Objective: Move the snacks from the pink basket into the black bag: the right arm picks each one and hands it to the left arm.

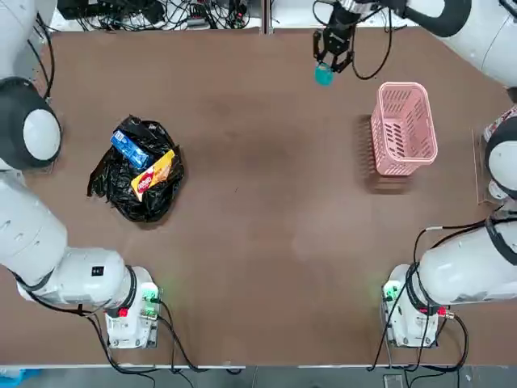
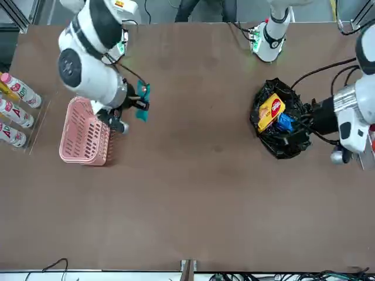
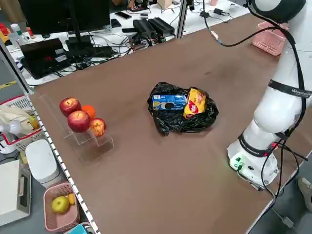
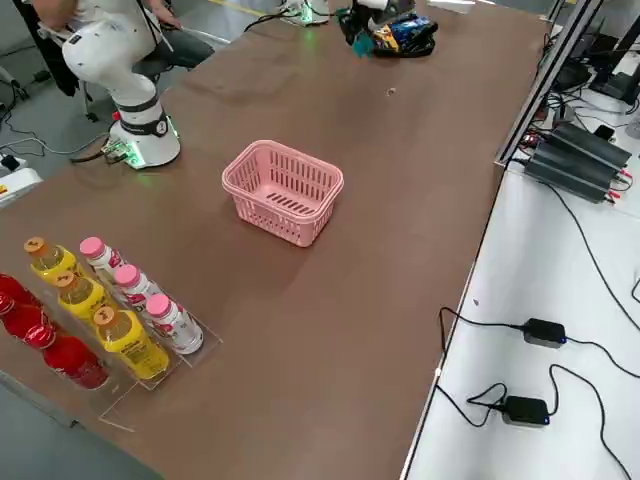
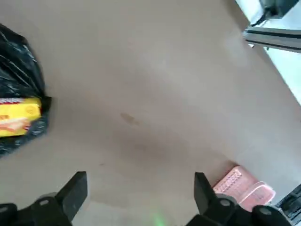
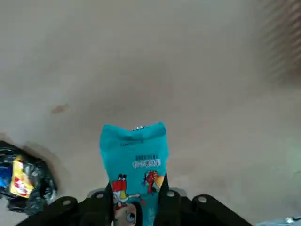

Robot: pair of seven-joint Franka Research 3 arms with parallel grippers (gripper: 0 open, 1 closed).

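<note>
My right gripper is shut on the small teal snack, held above the table at the far side, left of the pink basket. In the right wrist view the teal snack stands up between the fingers. The basket holds nothing. The black bag lies on the left half with the blue snack and the yellow snack on it. My left gripper is open and holds nothing. The left arm hangs beside the bag.
A rack of bottles stands past the basket at the table's right edge. Apples and an orange sit on a clear stand at the left edge. Cables and power supplies lie beyond the far edge.
</note>
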